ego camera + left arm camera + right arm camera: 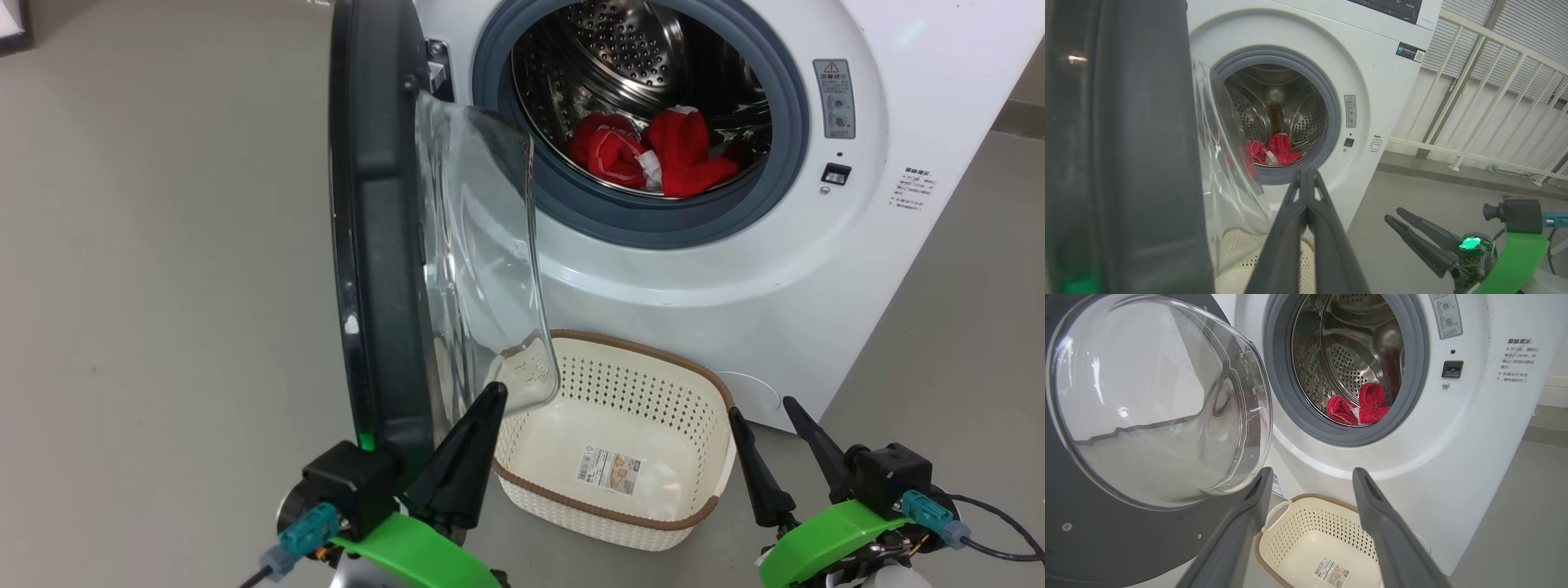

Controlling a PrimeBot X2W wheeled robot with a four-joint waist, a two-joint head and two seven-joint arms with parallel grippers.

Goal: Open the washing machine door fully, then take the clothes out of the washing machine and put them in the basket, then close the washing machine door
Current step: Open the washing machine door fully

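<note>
The washer point(694, 269) stands with its door point(375, 204) swung out on the robot's left side of the opening. From the head it shows almost edge-on, black rim towards the robot and the glass bowl bulging to the right. The clothes point(653, 151) lie in the bottom of the steel drum point(629, 49), close behind the grey ring: two red bundles side by side, with a bit of white trim between them.

The basket point(645, 347) sits on the grey floor point(163, 286) right in front of the washer, below the opening and just right of the door's lower edge. The paper label point(611, 468) on its bottom is in plain sight.

The left pincer point(494, 392) is low down on the glass side of the door, its tip just beside the bottom of the bowl. Whether it touches the glass I cannot tell. Its own wrist camera shows the two fingers pressed together with nothing between them point(1306, 173), pointing at the washer front under the opening, the dark door rim close on their left.

The right pincer point(767, 412) is off to the right of the basket, near its right-hand rim, with fingers spread apart and holding nothing. From its wrist it points between the basket and the drum opening point(1310, 475).
</note>
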